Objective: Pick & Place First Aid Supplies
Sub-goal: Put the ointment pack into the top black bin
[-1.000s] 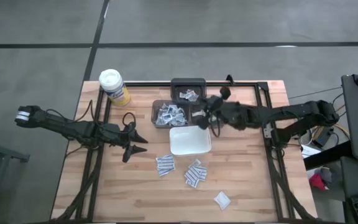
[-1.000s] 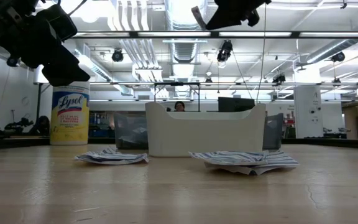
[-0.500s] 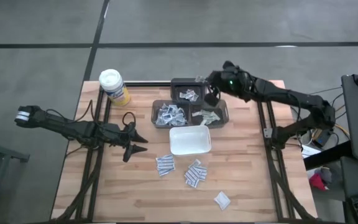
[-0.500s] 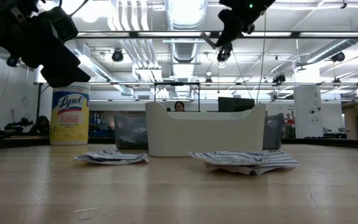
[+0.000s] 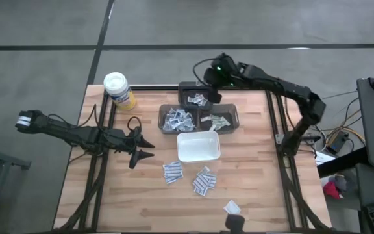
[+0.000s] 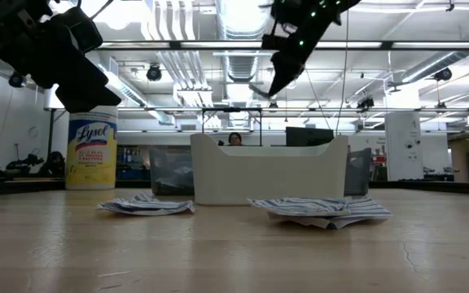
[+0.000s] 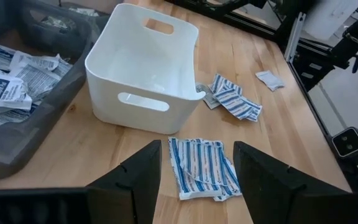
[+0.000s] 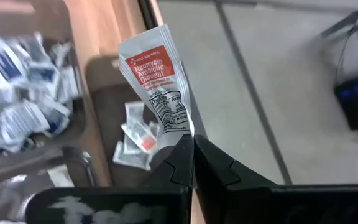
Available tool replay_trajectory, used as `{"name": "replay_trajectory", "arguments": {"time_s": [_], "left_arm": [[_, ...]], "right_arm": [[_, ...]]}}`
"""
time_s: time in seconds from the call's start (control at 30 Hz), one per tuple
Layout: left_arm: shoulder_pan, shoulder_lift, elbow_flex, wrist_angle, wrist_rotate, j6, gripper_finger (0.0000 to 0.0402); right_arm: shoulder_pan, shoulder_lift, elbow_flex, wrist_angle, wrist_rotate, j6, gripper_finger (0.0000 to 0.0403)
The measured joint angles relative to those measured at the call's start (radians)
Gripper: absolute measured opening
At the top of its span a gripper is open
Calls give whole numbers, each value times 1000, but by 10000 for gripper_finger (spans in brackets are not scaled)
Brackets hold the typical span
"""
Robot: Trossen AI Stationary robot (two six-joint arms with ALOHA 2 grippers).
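My right gripper [image 8: 192, 140] hangs over the far dark tray [image 5: 197, 97] near the table's far edge, shut on a small white packet with a red label [image 8: 156, 78]. In the low view it shows high up [image 6: 269, 81]. Similar packets [image 8: 135, 140] lie in that tray. My left gripper [image 7: 197, 180] waits open at the table's left [image 5: 140, 148], just short of a pile of blue-striped packets [image 7: 201, 167]. More packets lie flat on the table [image 5: 202, 181], [image 5: 231, 208]. A white tray [image 5: 198, 146] stands at the middle. My right gripper pinches the red-label packet by its lower end [image 8: 182, 127] between its two fingertips. The fingers slant downward toward the far dark tray. The packet sticks out beyond the fingertips, lifted clear of the tray and slightly bent.
Two grey bins [image 5: 177, 119], [image 5: 218, 120] with packets stand between the far dark tray and the white tray. A yellow canister with a white lid [image 5: 119, 90] is at the far left corner. A black frame [image 5: 274, 117] runs along the table's edges.
My right gripper has swung from above the grey bins toward the table's far edge, now over the far dark tray, turning and tipping as it went. It has stayed shut. My left arm has kept still.
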Motion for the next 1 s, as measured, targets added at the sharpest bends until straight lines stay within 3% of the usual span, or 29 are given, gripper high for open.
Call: {"name": "replay_trajectory", "arguments": {"time_s": [0.7,1.0], "left_arm": [[0,0,0,0,-40,-22,197],[0,0,0,-1,-47,-31,197]], "right_arm": [[-123,540,603,-502,-277,-13,8],[-140,698,729,-582,-280,-5,8]]}}
